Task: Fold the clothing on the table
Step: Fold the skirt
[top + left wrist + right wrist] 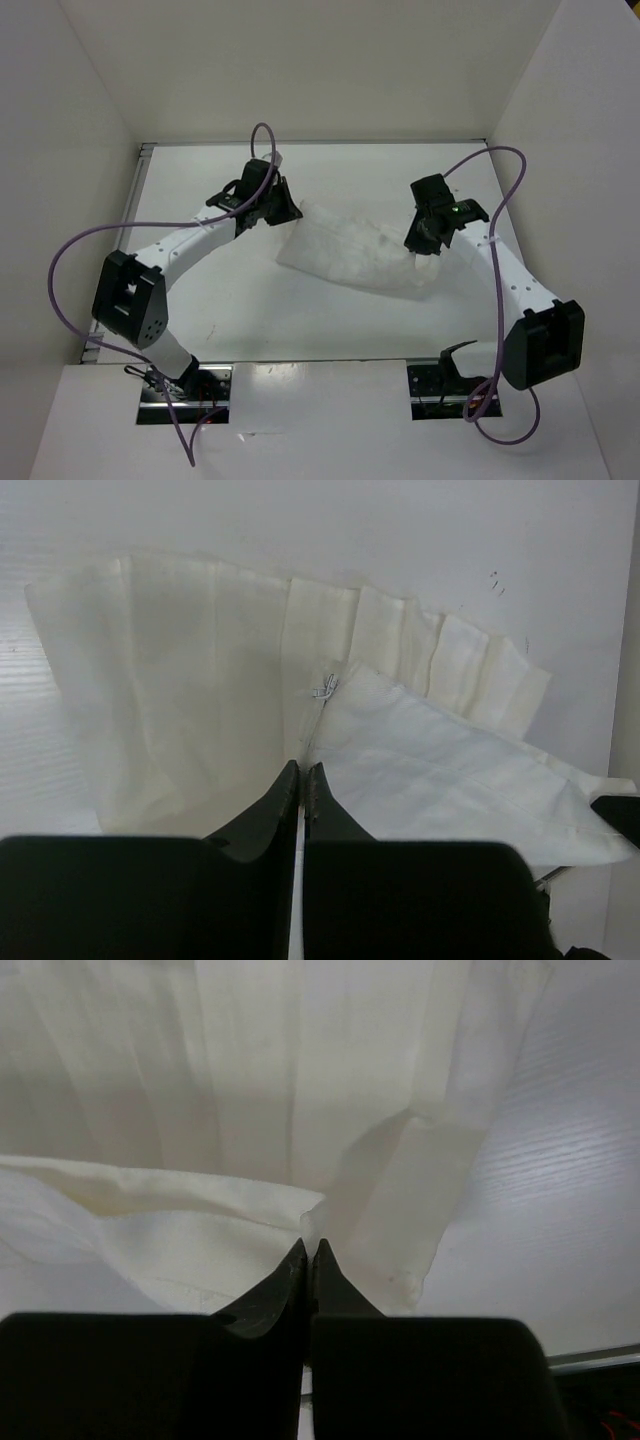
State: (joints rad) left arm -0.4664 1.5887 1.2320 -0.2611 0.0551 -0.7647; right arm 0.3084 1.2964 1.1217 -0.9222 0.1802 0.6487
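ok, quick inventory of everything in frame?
clothing: one, white, mid-table, lying between the two end effectors
table: one, white, under everything
walls: three, white, left, back and right of table
cables: two, purple, looping off each arm
arms: two, white with black joints, based at near edge, reaching inward
left end effector: one, black, shut on clothing's left end
right end effector: one, black, shut on its right end

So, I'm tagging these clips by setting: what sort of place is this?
Likely a robotics lab test cell: bare white walls box in a white table holding a white garment; the left arm and right arm trail purple cables.
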